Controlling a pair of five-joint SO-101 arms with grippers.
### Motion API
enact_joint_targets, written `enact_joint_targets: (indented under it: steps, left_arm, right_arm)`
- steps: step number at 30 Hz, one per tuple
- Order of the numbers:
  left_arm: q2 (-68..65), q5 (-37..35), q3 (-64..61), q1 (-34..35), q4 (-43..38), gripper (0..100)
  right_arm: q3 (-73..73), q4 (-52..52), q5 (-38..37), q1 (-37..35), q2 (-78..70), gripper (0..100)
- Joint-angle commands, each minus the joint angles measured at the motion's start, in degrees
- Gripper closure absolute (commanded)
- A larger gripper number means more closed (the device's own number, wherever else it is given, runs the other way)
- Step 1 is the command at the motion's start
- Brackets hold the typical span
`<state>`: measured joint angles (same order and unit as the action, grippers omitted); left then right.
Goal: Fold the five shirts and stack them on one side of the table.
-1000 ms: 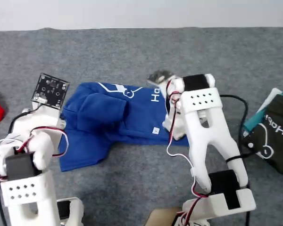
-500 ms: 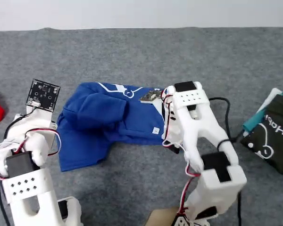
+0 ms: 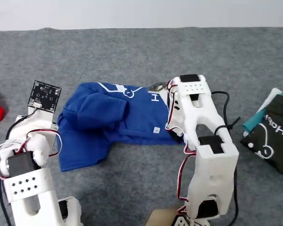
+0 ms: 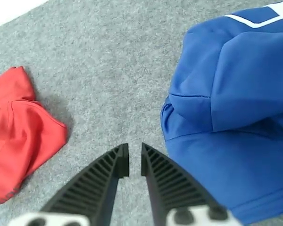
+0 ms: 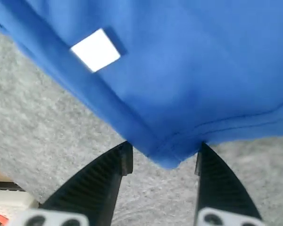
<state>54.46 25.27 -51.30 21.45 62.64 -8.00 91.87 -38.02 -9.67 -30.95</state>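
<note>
Right arm has tucked in since a second ago. It was stretched out over the shirt's print, and now its wrist is bent down over the near corner on its own side. Left arm only backed off a little.

So the right gripper (image 5: pixel 164 155) is spread wide with nothing pinched yet. The hem corner of the blue shirt (image 5: pixel 179 70) pokes straight into the gap between the two jaws, and the rest of the cloth runs away ahead of them. A white label (image 5: pixel 95 50) sits on the hem just past one jaw.

The left gripper (image 4: pixel 134 153) is only a crack apart, holding nothing, over bare table (image 3: pixel 132 52). The blue shirt lies off to the side facing the other arm, and a red shirt (image 4: pixel 19 136) is on the opposite side.

From above, the blue shirt (image 3: pixel 113 117) is half-folded and its long axis runs across the table from one arm to the other, bunched up toward the left arm. I honestly can't tell where the collar is. My guess is the right arm takes this corner, since it's already straddling it.

The folded pile (image 3: pixel 273 132) sits well off beyond the right arm.
</note>
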Motion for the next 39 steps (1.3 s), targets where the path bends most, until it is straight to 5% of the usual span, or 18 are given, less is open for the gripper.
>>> enact_joint_targets:
  steps: [1, 6, 12, 31, 39]
  left_arm:
    - [-0.18, 0.53, 0.31, 0.09, -1.14, 94]
    - [-0.09, 0.53, -1.36, -2.64, -1.14, 94]
    - [0.09, 0.53, -1.36, -4.22, -1.14, 94]
    - [0.26, 0.26, 3.82, -4.04, -1.23, 94]
    - [-2.37, -7.65, 7.60, -9.23, -8.44, 94]
  right_arm:
    - [-2.73, -0.40, -0.53, 0.48, 0.22, 77.1]
    - [-2.73, -0.48, -0.53, 0.40, 0.04, 78.6]
    - [-2.73, 0.04, -0.62, 0.75, 0.57, 93.7]
    - [-2.81, 1.45, -0.53, 0.84, 6.46, 98.7]
    - [-2.81, 4.53, -0.26, 0.92, 7.69, 98.7]
